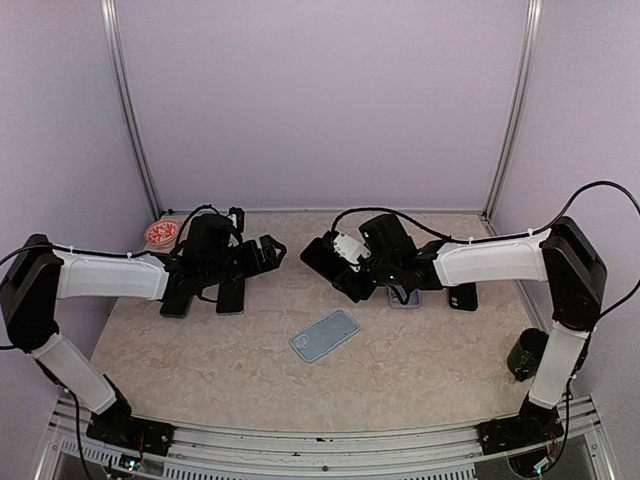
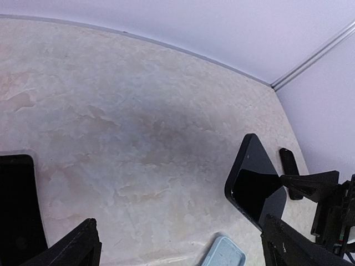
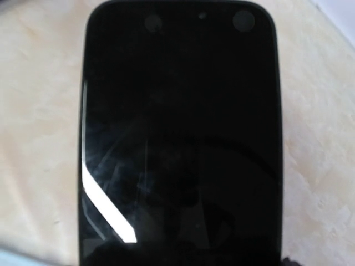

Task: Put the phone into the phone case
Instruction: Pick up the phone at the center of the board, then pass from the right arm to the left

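Between the right gripper's (image 1: 343,266) fingers sits the phone (image 3: 180,138), gripped off the table (image 1: 200,350): glossy black, rounded corners, dark screen with a glare streak. Nearer, the pale blue case (image 1: 325,335) lies flat. The left gripper (image 1: 266,250) hangs wide, holding nothing.

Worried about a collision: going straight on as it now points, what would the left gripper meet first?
Probably the bare beige marbled tabletop; nothing else stands before the left gripper. The black phone in the right gripper sits right of that line, though depth is unclear.
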Robot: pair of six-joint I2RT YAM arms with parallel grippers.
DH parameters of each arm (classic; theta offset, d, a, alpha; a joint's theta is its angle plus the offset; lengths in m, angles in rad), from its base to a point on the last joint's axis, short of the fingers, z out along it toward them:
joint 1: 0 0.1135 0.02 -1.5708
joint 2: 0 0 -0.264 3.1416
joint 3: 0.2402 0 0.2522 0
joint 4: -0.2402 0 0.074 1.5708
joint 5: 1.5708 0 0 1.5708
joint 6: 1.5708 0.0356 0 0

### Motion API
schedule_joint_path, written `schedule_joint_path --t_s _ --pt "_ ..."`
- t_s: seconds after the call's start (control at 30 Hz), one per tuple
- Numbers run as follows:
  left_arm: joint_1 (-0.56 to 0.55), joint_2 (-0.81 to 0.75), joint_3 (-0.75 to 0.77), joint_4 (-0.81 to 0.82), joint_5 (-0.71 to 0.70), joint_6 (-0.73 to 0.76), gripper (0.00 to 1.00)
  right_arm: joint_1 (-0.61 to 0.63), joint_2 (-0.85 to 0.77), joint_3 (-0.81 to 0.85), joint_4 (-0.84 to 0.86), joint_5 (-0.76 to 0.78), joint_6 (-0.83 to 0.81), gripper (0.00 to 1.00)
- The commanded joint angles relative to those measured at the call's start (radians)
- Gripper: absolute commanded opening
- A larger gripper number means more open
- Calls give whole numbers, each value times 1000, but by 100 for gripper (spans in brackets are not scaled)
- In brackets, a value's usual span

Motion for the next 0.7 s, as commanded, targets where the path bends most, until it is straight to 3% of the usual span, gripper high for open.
schedule_joint_path --t_s 0.0,0.43,0.67 --pt "24 9 -7 141 209 54 99 17 -104 -67 117 -71 9 64" --pt "35 66 13 194 468 44 98 119 -202 -170 179 -56 -28 64" --pt "32 71 -2 239 564 18 92 150 -206 -182 196 -50 -42 64"
